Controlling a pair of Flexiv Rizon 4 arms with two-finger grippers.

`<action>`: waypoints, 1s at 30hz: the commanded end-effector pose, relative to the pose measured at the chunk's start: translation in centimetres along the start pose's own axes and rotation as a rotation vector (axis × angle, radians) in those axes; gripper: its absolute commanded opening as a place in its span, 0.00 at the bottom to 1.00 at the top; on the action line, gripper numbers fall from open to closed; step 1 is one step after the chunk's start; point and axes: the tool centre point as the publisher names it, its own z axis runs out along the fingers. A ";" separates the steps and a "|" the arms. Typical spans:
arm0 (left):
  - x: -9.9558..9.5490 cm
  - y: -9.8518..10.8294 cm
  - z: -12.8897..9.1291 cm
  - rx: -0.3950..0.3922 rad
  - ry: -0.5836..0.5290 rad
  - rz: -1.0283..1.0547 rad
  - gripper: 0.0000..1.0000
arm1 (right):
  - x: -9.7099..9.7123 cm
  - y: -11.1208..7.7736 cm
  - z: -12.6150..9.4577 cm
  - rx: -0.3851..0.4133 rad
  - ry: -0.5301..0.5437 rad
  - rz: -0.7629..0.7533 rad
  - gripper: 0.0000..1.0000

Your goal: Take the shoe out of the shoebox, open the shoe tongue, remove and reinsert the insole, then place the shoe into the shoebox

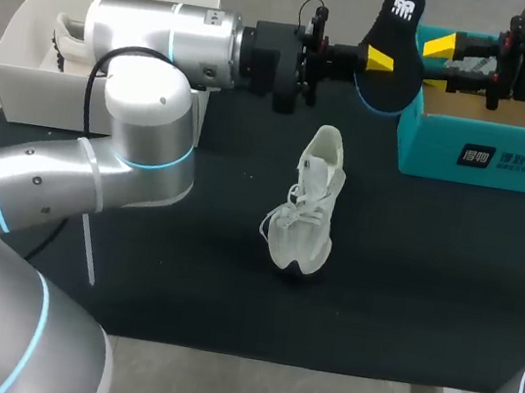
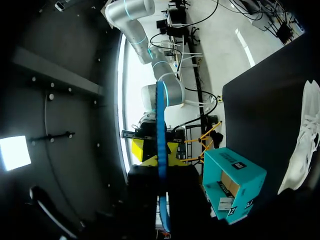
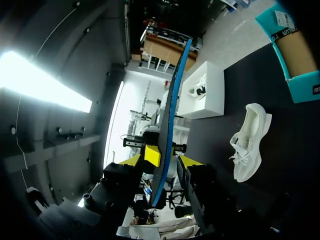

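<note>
The shoe (image 1: 308,208) lies on the table (image 1: 428,281), a box (image 1: 23,47) behind-left of it, the shoebox (image 1: 491,157) behind-right.

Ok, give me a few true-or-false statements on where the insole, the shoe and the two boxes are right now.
1. The insole is out of the shoe, held in the air by the left gripper. True.
2. The white shoe lies in the teal box. False: it lies on the black mat, between the boxes.
3. The white shoebox is empty. False: another shoe lies in it.
4. The teal box stands at the mat's far right. True.
</note>
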 end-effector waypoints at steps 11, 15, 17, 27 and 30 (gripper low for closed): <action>0.0 0.4 1.7 -0.018 -0.031 0.020 0.00 | -0.2 0.0 1.2 0.026 0.007 0.017 0.26; -0.2 0.3 1.8 -0.015 -0.035 0.023 0.00 | -0.4 -0.1 1.4 0.034 0.012 0.022 0.20; -0.2 0.4 1.9 -0.016 -0.037 0.024 0.00 | -0.5 -0.1 1.6 0.036 0.013 0.023 0.19; -0.2 0.4 1.7 -0.019 -0.044 0.029 0.00 | -0.6 -0.3 1.6 0.029 0.020 0.032 0.15; -0.1 0.4 1.6 -0.020 -0.040 0.028 0.00 | -0.6 -0.3 1.5 0.025 0.020 0.032 0.15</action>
